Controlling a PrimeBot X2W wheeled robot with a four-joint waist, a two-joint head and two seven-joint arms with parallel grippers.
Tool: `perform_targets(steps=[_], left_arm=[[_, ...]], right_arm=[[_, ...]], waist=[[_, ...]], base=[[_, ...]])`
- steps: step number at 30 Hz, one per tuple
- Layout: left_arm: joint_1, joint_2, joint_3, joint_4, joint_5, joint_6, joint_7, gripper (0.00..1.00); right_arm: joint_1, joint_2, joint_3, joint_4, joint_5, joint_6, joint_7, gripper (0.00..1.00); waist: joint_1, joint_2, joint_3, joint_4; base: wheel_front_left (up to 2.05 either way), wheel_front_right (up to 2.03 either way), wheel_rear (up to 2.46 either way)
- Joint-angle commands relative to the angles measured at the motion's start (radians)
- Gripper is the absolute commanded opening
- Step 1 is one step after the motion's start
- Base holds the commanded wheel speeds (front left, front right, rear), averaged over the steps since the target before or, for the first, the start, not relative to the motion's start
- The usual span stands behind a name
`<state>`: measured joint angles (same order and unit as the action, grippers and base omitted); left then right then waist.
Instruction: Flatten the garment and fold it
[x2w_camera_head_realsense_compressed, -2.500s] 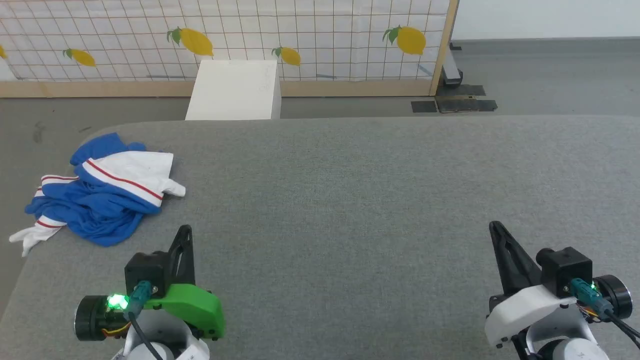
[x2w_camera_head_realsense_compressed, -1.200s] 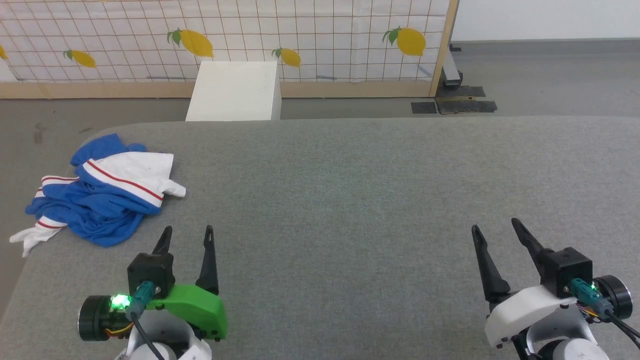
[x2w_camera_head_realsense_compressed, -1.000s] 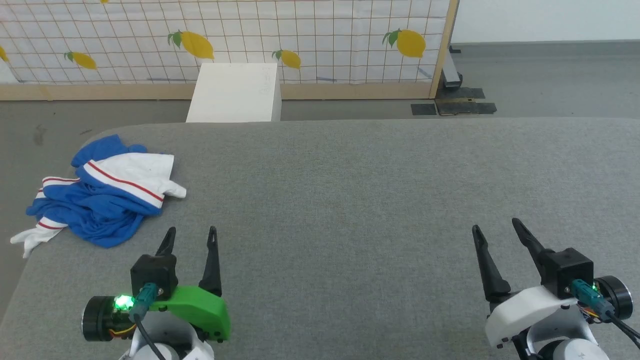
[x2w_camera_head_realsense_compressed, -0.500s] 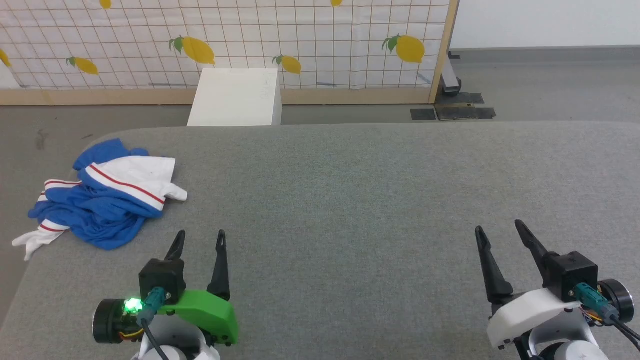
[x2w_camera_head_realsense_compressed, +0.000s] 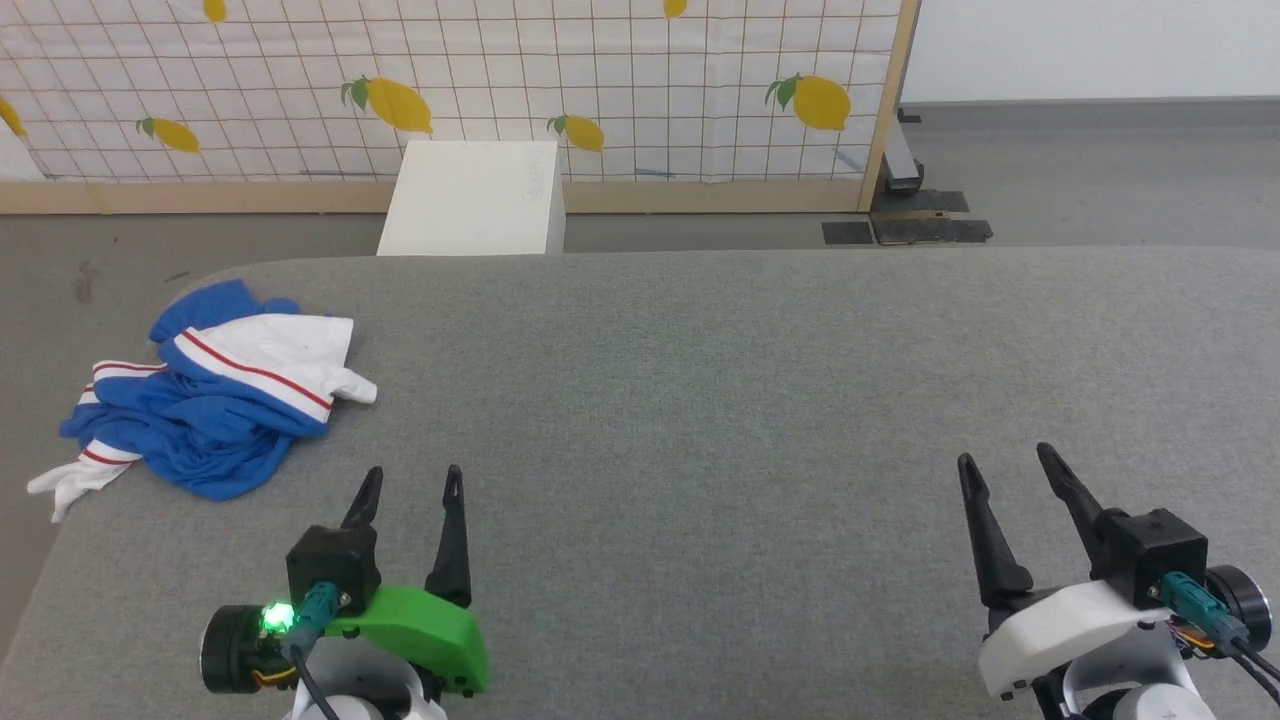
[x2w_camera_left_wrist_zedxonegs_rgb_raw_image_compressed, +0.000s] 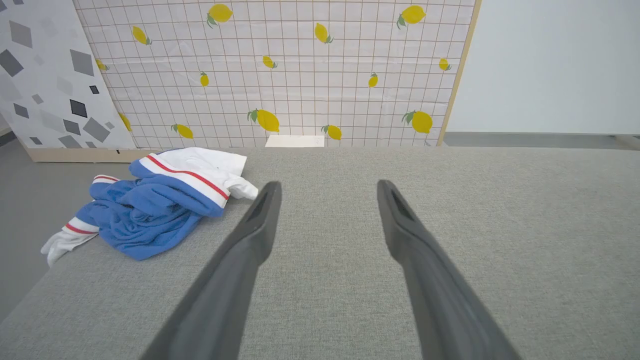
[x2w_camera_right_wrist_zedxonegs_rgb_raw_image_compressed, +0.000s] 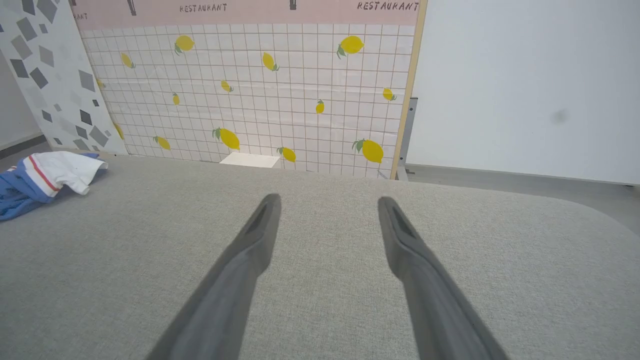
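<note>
The garment (x2w_camera_head_realsense_compressed: 205, 400) is a bright blue jersey with white panels and thin red stripes, crumpled in a heap at the far left of the grey padded table (x2w_camera_head_realsense_compressed: 700, 380). One white sleeve hangs over the left edge. No number or letters show. My left gripper (x2w_camera_head_realsense_compressed: 410, 483) stands open near the front left, a short way right of and nearer than the jersey (x2w_camera_left_wrist_zedxonegs_rgb_raw_image_compressed: 155, 200). My right gripper (x2w_camera_head_realsense_compressed: 1005, 463) stands open near the front right, far from the heap (x2w_camera_right_wrist_zedxonegs_rgb_raw_image_compressed: 45, 177). Nothing is between either pair of fingers.
A white box (x2w_camera_head_realsense_compressed: 472, 198) stands on the floor beyond the table's far edge. Behind it runs a lemon-patterned grid screen (x2w_camera_head_realsense_compressed: 600, 80) with a wooden frame. The table's rounded left edge lies just past the jersey.
Both grippers went from shut to open. The head camera has tilted a little, so the whole picture sits lower. The jersey has not moved on the table.
</note>
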<state>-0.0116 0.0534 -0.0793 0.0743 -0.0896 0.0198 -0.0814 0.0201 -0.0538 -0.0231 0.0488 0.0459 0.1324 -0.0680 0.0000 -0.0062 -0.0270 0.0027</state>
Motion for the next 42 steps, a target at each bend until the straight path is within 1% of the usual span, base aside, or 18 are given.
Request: perform_targets(steps=[1, 11, 23, 27, 42], left_arm=[[0.0, 0.0, -0.006, 0.007, -0.009, 0.007, -0.011, 1.0], [-0.005, 0.005, -0.031, 0.032, -0.023, 0.022, -0.035, 1.0], [0.001, 0.014, -0.029, 0.037, -0.052, 0.038, -0.06, 1.0], [0.006, 0.029, -0.033, 0.047, -0.065, 0.049, -0.077, 1.0], [0.017, 0.057, -0.054, 0.067, -0.096, 0.067, -0.102, 1.0]], right_arm=[[0.006, 0.001, -0.003, 0.005, 0.008, -0.001, -0.011, 1.0], [0.005, 0.002, -0.007, 0.02, 0.013, -0.001, -0.03, 1.0], [0.008, 0.002, -0.007, 0.027, 0.014, -0.001, -0.043, 1.0], [0.01, 0.002, -0.005, 0.033, 0.018, -0.001, -0.051, 1.0], [0.017, 0.003, -0.004, 0.051, 0.031, -0.001, -0.07, 1.0]], waist=[[0.0, 0.0021, 0.0, 0.0], [0.0, 0.0027, -0.004, 0.001], [0.0, 0.0033, -0.011, 0.004], [0.0, 0.0037, -0.015, 0.007], [0.0, 0.0044, -0.031, 0.009]], base=[[0.0, 0.0, 0.0], [0.0, 0.0, 0.0], [0.0, 0.0, 0.0], [0.0, 0.0, 0.0], [0.0, 0.0, 0.0]])
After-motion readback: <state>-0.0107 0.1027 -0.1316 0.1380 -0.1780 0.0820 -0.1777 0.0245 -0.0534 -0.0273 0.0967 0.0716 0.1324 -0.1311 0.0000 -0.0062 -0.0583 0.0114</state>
